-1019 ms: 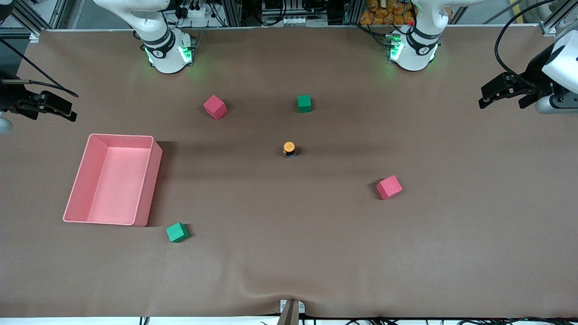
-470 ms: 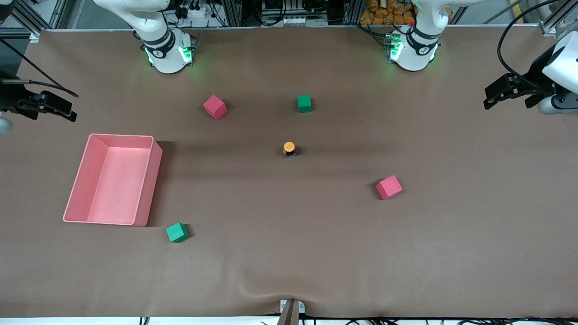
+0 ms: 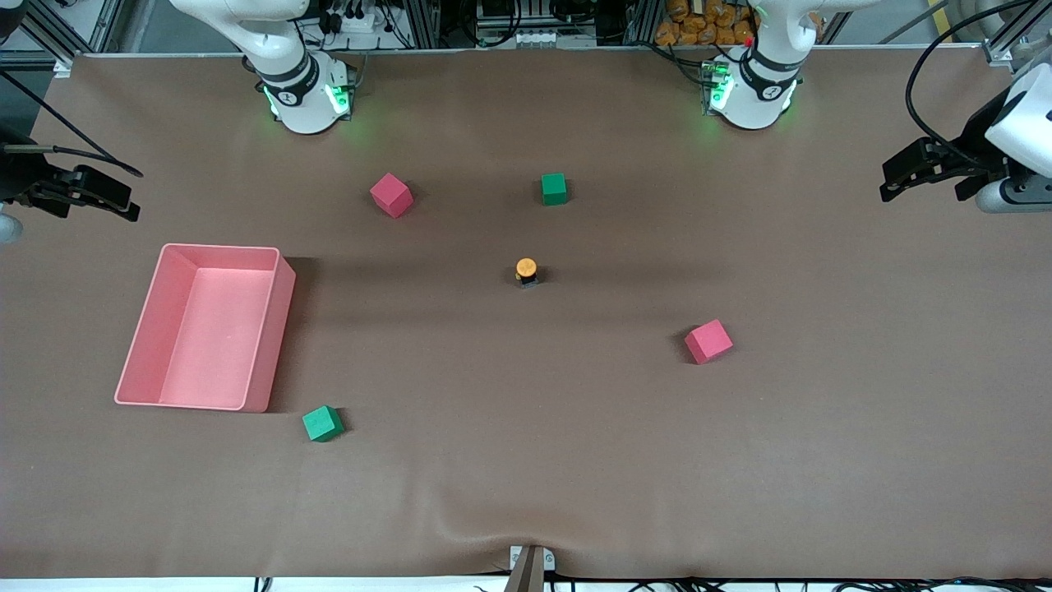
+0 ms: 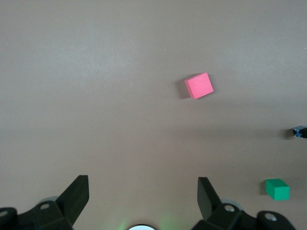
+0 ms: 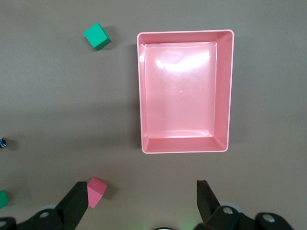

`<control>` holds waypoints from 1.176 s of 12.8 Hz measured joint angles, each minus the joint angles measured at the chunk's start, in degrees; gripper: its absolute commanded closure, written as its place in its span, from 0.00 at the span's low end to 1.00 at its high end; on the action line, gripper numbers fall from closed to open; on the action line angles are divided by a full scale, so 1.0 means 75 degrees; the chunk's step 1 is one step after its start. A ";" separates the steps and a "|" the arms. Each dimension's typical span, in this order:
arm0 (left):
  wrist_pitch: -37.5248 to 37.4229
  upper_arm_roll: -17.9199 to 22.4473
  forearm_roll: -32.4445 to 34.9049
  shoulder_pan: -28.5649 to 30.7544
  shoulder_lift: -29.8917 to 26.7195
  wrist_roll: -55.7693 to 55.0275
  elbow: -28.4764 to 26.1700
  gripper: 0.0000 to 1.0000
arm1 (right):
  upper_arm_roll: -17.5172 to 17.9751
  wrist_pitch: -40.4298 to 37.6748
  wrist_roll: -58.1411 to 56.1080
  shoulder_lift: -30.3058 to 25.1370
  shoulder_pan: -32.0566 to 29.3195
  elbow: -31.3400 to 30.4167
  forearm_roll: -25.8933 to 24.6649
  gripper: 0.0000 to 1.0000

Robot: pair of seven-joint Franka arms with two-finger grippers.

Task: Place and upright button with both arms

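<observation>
The button point(image 3: 526, 271) is standing cap-up at mid-table, well apart from both the left gripper point(image 3: 908, 171) and the right gripper point(image 3: 103, 197), which are hanging spread-fingered and empty over their table ends.

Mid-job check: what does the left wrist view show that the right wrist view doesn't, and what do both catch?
Only the left wrist view: the open left pincer over bare table, and the red cube lying toward the left arm's end. Only the right wrist view: the open right pincer, the empty pink tray, the green cube near it, and the other red cube. Both: the button at the frame's edge and the green cube nearest the arms' bases.
</observation>
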 measured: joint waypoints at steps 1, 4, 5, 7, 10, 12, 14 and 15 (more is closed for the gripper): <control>0.0000 -0.0001 0.0000 -0.0001 0.0000 0.0000 0.0000 0.00 | 0.0000 0.0000 0.0000 0.0000 0.0000 0.0000 0.0000 0.00; 0.0000 -0.0022 0.0001 -0.0015 0.0001 0.0000 0.0022 0.00 | 0.0000 -0.0004 0.0000 0.0000 0.0000 0.0001 0.0000 0.00; 0.0000 -0.0028 0.0001 -0.0025 0.0000 0.0000 0.0054 0.00 | 0.0000 -0.0004 0.0000 0.0000 0.0000 0.0001 0.0000 0.00; 0.0000 -0.0038 0.0002 -0.0028 0.0000 0.0001 0.0097 0.00 | 0.0001 -0.0004 0.0000 0.0000 0.0000 0.0001 0.0000 0.00; 0.0000 -0.0023 0.0005 -0.0004 0.0001 0.0010 0.0101 0.00 | 0.0010 -0.0004 0.0000 0.0000 0.0000 0.0002 0.0000 0.00; 0.0000 -0.0028 0.0005 -0.0012 0.0001 0.0017 0.0101 0.00 | 0.0014 -0.0004 0.0000 0.0000 0.0000 0.0002 0.0000 0.00; 0.0000 -0.0045 0.0005 -0.0029 0.0001 0.0017 0.0101 0.00 | 0.0014 -0.0004 0.0000 0.0000 0.0000 0.0002 0.0000 0.00; 0.0000 -0.0045 0.0006 -0.0028 0.0001 0.0017 0.0101 0.00 | 0.0015 -0.0004 0.0000 0.0000 0.0000 0.0004 0.0000 0.00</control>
